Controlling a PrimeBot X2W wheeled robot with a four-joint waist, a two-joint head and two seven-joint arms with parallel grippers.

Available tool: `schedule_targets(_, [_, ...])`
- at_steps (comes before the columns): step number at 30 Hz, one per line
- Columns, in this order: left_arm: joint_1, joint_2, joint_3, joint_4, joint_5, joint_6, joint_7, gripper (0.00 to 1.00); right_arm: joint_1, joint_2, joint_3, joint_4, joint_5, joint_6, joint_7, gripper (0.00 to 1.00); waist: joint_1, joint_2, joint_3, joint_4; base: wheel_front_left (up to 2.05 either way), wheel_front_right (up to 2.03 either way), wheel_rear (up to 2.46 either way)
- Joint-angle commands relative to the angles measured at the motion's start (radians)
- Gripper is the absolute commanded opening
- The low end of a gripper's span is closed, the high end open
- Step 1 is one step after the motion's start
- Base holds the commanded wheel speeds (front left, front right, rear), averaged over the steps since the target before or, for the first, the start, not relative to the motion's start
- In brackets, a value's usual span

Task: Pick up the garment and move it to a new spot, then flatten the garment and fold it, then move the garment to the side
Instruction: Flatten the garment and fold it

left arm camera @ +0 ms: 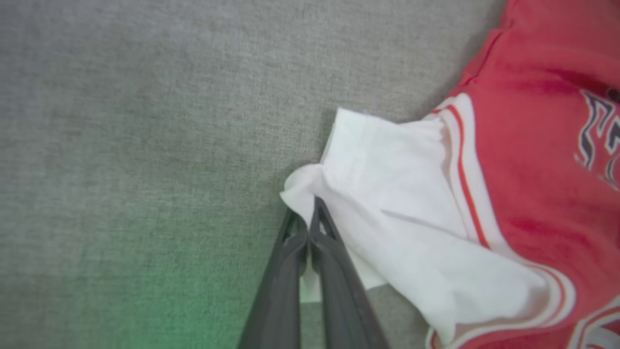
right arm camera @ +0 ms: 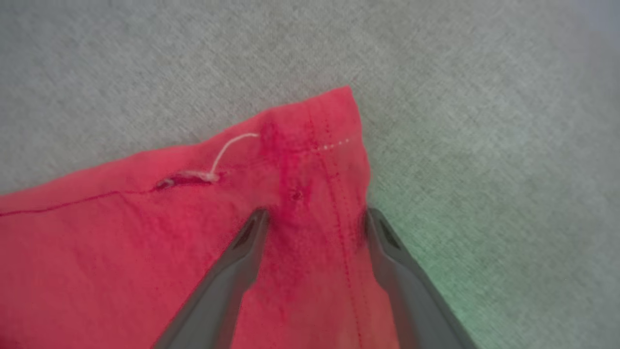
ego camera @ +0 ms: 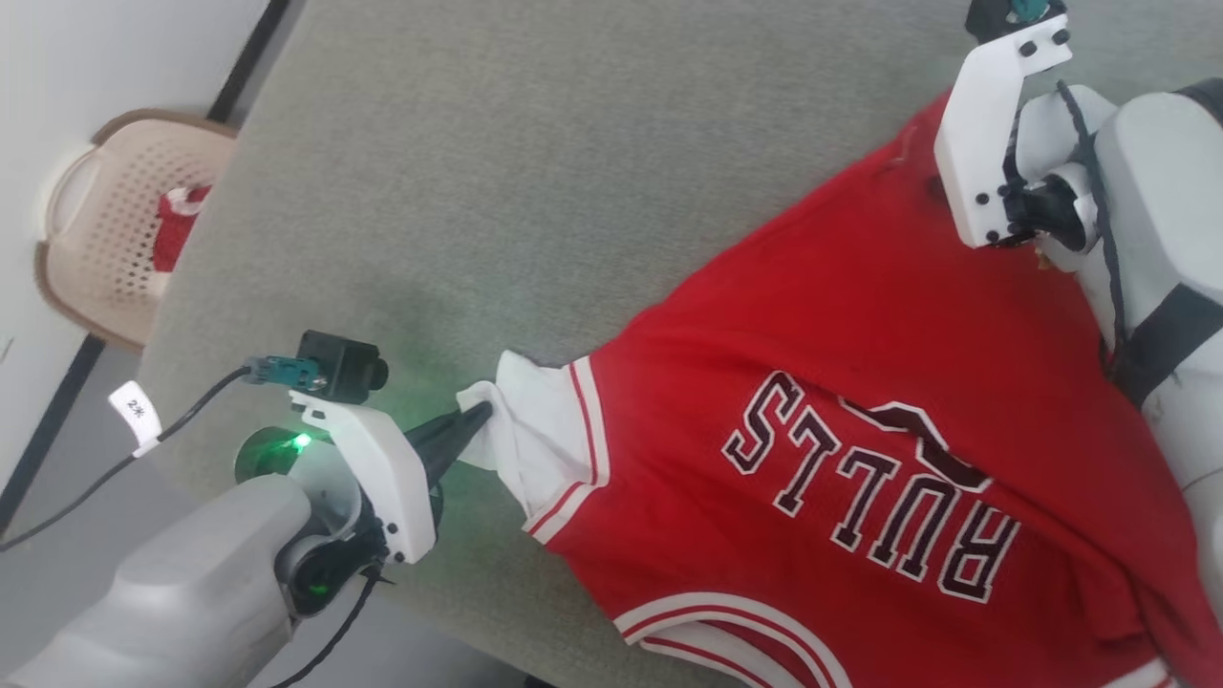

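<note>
Spread flat on the near right part of the grey felt-like tabletop [ego camera: 535,143]: a bright red sports-jersey garment [ego camera: 860,382] with white, red-striped sleeve panels and black-and-white block lettering, lettering side up. Stretches one white sleeve [ego camera: 535,449] toward the tabletop's near left part, its free end drawn to a point.

Pinched at that point by the left gripper [ego camera: 475,418], clenched tight on the garment. Two long dark fingers [left arm camera: 281,291] pressed together, a fold of white cloth caught between the tips, low over the tabletop's near left part.

At the tabletop's far right part, a red hemmed corner of the same garment, with a loose white thread [right arm camera: 232,145] beside a small gap in the seam. Straddled by the right gripper [right arm camera: 315,215], released and spread wide: one tip over red cloth, the other at the cloth's edge, nothing grasped. Contact with the cloth impossible to tell.

Beyond the tabletop's left edge, a beige perforated plastic basket [ego camera: 105,205] with something red inside.
</note>
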Motion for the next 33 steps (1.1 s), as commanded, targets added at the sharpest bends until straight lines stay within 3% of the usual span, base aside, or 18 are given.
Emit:
schedule_targets(1, [0.004, -0.002, -0.012, 0.009, 0.010, 0.004, 0.002, 0.00, 0.052, 0.013, 0.021, 0.046, 0.008, 0.000, 0.020, 1.00, 0.0000, 0.0000, 0.011, 0.016, 0.00, 0.00, 0.00])
schedule_targets(4, [0.000, -0.007, -0.019, 0.003, 0.001, 0.004, 0.000, 0.00, 0.063, 0.025, 0.056, 0.103, 0.029, 0.003, 0.031, 1.00, 0.0000, 0.0000, 0.014, 0.024, 0.00, 0.00, 0.00])
schedule_targets(5, [-0.002, -0.007, -0.020, 0.003, 0.000, 0.004, 0.000, 0.00, 0.058, 0.026, 0.064, 0.114, 0.035, 0.004, 0.025, 0.33, 0.0000, 0.0000, 0.014, 0.024, 0.00, 0.00, 0.00])
schedule_targets(6, [-0.004, -0.004, -0.022, 0.005, -0.003, 0.004, 0.001, 0.00, 0.047, 0.023, 0.072, 0.117, 0.033, 0.004, 0.012, 0.00, 0.0000, 0.0000, 0.014, 0.023, 0.00, 0.00, 0.00])
schedule_targets(12, [-0.046, 0.040, -0.020, 0.019, -0.014, 0.004, 0.011, 0.00, -0.037, 0.001, 0.103, 0.112, 0.047, -0.001, -0.070, 0.00, 0.0000, 0.0000, -0.012, -0.022, 0.00, 0.00, 0.00])
schedule_targets(20, [-0.161, 0.136, 0.013, 0.046, -0.018, 0.004, 0.040, 0.00, -0.076, -0.016, 0.157, 0.028, 0.108, -0.001, -0.185, 0.00, 0.0000, 0.0000, -0.076, -0.141, 0.00, 0.00, 0.00])
schedule_targets(27, [-0.319, 0.216, 0.040, 0.068, 0.017, 0.015, 0.121, 0.00, -0.058, -0.079, 0.207, -0.081, 0.160, -0.001, -0.236, 0.00, 0.0000, 0.0000, -0.144, -0.251, 0.00, 0.00, 0.00])
schedule_targets(33, [-0.431, 0.242, 0.054, 0.062, 0.029, 0.034, 0.194, 0.00, -0.053, -0.108, 0.190, -0.144, 0.190, -0.001, -0.265, 0.00, 0.0000, 0.0000, -0.195, -0.326, 0.00, 0.00, 0.00])
